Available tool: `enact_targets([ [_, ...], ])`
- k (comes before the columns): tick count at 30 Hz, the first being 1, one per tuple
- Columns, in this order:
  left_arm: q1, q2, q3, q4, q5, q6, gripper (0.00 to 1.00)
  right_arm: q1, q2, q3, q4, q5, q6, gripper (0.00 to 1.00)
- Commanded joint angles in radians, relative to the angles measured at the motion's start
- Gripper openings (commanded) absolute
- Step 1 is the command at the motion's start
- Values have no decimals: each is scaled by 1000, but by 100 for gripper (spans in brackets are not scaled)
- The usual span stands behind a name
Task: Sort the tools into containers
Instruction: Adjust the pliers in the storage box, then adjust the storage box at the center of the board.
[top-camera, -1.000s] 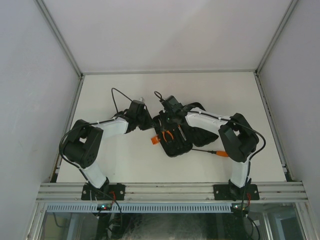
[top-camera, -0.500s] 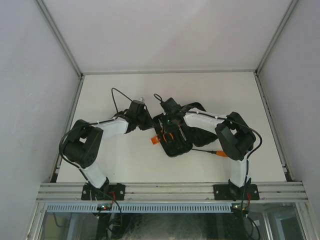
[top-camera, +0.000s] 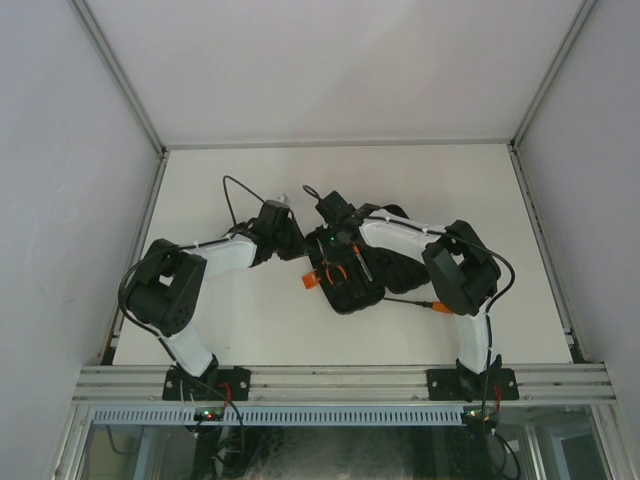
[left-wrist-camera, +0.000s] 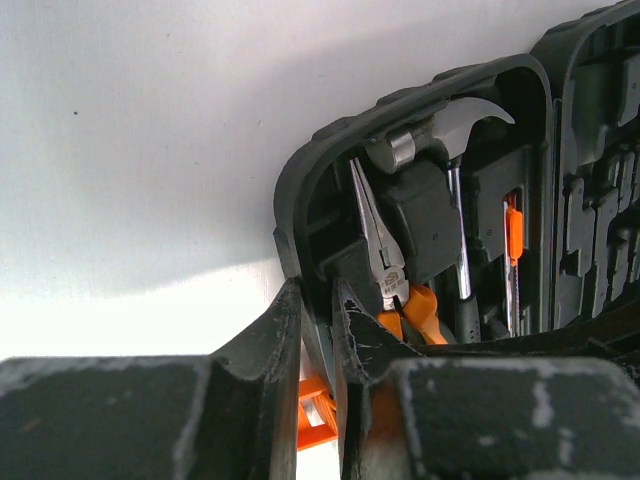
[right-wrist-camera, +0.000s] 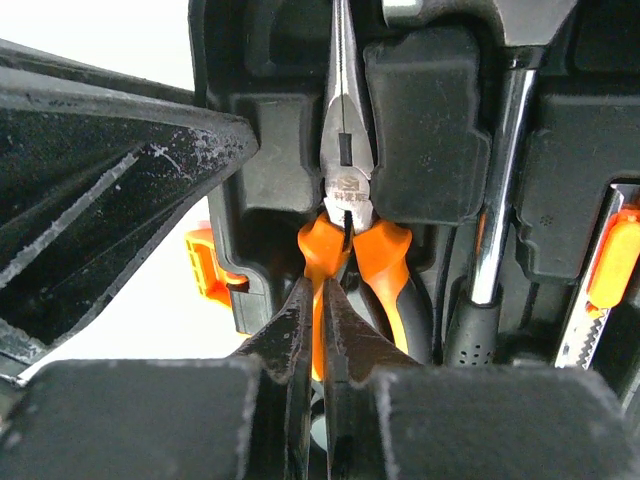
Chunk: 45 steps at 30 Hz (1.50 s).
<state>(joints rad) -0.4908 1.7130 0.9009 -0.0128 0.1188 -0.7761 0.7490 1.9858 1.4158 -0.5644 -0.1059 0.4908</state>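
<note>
Tool case (left-wrist-camera: 300, 200): matte black all over, moulded insert the same black. Latch (right-wrist-camera: 205, 265): bright orange. Pliers (right-wrist-camera: 345, 190): bare steel jaws with a dark stamped mark, orange handles with black inner lining. Hammer (left-wrist-camera: 440, 130): polished steel head and shank, black grip. Cased utility knife: orange slider, steel body. Loose screwdriver (top-camera: 440, 306): orange handle, thin dark shaft. Counter (top-camera: 250, 330): plain off-white, no pattern. Left gripper (left-wrist-camera: 315, 300) and right gripper (right-wrist-camera: 317, 300): black, flecked with whitish scuffs. Left arm (top-camera: 225, 255) and right arm (top-camera: 400, 232): white links, black joints. Small green light (top-camera: 329, 240) on the right wrist. Walls (top-camera: 60, 150): pale grey. Front rail (top-camera: 340, 382): silver.
</note>
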Motion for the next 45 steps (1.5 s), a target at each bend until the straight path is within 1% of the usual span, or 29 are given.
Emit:
enact_targets([
  [1, -17, 18, 19, -16, 25, 20, 7, 21, 107, 32, -73, 46, 3, 0],
  [10, -23, 17, 23, -13, 32, 26, 2, 81, 242, 23, -93, 67, 8, 0],
  [17, -25, 19, 21, -7, 37, 23, 0, 111, 286, -20, -66, 78, 24, 0],
  [19, -25, 18, 18, -7, 35, 26, 0, 111, 247, -53, -32, 81, 29, 0],
  [23, -22, 20, 25, -14, 30, 33, 0, 96, 90, -102, 57, 75, 11, 0],
  [27, -9, 26, 40, -29, 29, 46, 0, 67, -52, -98, 121, 9, -19, 0],
  [30, 0, 34, 53, -35, 27, 57, 1, 36, -147, -96, 153, -77, -31, 10],
  [33, 0, 50, 87, -51, 33, 77, 1, 9, -228, -102, 164, -104, -48, 18],
  [35, 27, 65, 114, -74, 36, 98, 2, -9, -272, -112, 162, -113, -62, 22],
  [40, 29, 98, 213, -168, 3, 197, 7, -73, -349, -179, 163, -71, -50, 24],
  [45, 34, 120, 290, -242, -37, 254, 10, -169, -401, -327, 206, -63, 1, 24],
])
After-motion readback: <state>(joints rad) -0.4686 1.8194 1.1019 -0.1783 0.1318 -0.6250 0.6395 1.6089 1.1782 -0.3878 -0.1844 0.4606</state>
